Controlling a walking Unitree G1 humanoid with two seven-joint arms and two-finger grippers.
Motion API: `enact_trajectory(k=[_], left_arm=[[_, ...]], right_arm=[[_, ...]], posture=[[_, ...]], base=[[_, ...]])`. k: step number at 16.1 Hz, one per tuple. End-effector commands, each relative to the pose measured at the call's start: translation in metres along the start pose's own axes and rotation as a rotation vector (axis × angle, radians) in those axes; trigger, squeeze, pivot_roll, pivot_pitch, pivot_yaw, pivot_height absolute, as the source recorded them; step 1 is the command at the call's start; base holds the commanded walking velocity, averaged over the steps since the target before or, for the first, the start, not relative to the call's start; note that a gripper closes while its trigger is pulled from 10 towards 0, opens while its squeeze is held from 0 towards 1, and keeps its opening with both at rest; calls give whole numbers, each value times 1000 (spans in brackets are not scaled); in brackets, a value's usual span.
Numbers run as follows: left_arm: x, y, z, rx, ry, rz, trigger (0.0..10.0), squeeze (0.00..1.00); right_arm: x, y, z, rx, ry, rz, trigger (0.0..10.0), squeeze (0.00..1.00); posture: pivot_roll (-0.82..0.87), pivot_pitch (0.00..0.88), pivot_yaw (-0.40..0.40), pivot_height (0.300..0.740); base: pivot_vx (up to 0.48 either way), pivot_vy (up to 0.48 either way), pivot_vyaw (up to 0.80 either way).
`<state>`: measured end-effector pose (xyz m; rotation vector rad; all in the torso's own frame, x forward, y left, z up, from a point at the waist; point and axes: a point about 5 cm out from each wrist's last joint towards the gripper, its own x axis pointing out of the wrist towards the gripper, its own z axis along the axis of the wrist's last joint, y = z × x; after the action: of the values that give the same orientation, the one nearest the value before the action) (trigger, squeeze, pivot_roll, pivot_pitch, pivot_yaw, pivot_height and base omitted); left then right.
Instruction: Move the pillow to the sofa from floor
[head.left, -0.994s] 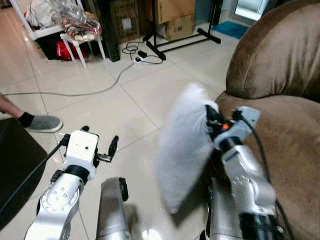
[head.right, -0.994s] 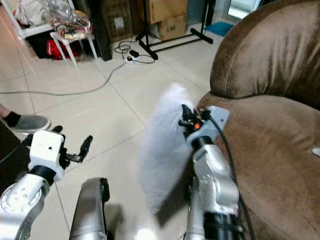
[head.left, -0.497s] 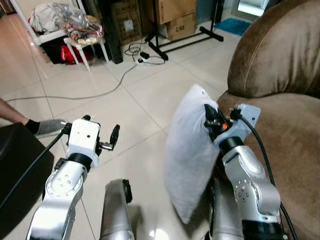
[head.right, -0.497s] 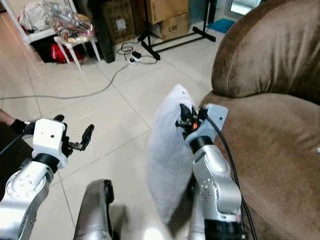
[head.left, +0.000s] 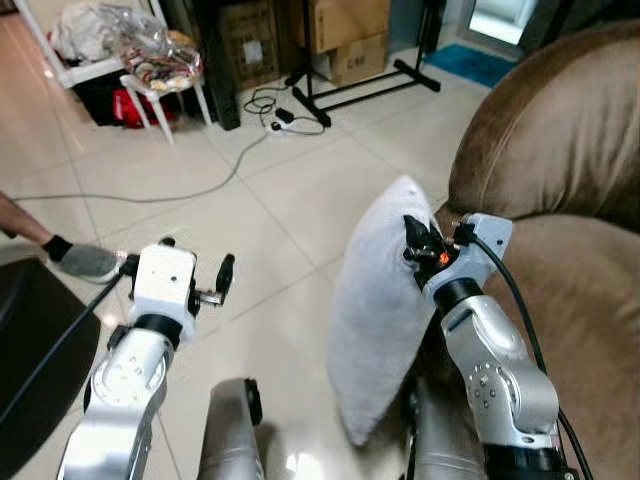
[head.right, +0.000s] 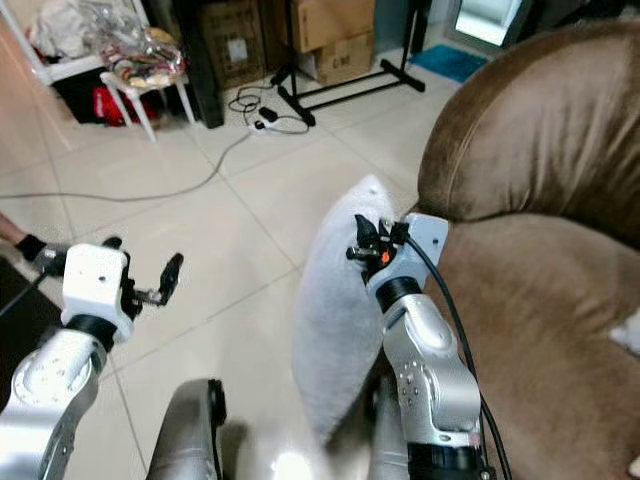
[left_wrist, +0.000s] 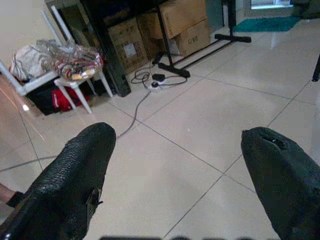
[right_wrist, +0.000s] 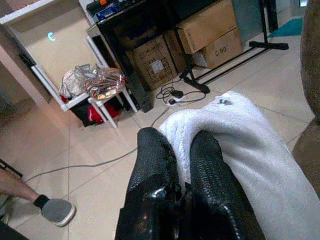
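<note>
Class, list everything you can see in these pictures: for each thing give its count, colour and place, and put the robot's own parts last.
Soft white pillow: one, white, hanging off the floor beside the sofa.
Brown plush sofa: one, brown, on the robot's right.
Cardboard boxes: several, tan, at the far wall.
White plastic stool: one, white, far left, bags piled on it.
Grey floor cable: one, grey, across the tiles.
Person's foot in a grey shoe: one, at the left edge.
Right gripper: black fingers shut on the pillow.
Left gripper: open, above the tiles.
</note>
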<state>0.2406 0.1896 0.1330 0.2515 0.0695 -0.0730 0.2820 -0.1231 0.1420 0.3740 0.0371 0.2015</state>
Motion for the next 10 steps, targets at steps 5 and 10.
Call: enact_trajectory(k=[5, 10], left_arm=[[2, 1, 6, 15, -24, 19, 10000, 0], [20, 3, 17, 19, -62, -1, 10000, 0]], right_arm=[[10, 7, 18, -59, -76, 12, 0, 0], [13, 8, 36, -91, -170, -22, 0, 0]], posture=[[34, 0, 14, 641], [-42, 0, 67, 701]], base=[[0, 0, 0], [0, 0, 0]])
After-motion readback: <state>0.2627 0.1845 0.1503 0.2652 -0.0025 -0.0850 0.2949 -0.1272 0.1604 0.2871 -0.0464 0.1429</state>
